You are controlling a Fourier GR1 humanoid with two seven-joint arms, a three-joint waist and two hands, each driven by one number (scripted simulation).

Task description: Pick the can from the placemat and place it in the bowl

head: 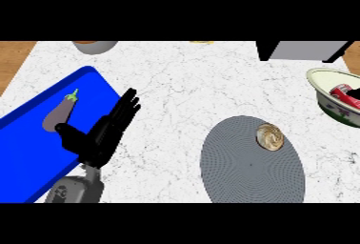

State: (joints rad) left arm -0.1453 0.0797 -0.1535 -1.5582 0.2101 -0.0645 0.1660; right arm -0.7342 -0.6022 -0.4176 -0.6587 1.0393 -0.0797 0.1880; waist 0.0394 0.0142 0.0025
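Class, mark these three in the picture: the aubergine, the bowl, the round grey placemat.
aubergine (57,114), head view, middle of its purple body.
bowl (329,106), head view, its outer wall.
placemat (246,167), head view, bare grey centre.

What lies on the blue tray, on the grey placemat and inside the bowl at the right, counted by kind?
Eggplant, on the tray: 1
Can, on the placemat: 1
Red item, in the bowl, probably another can: 1
Total: 3
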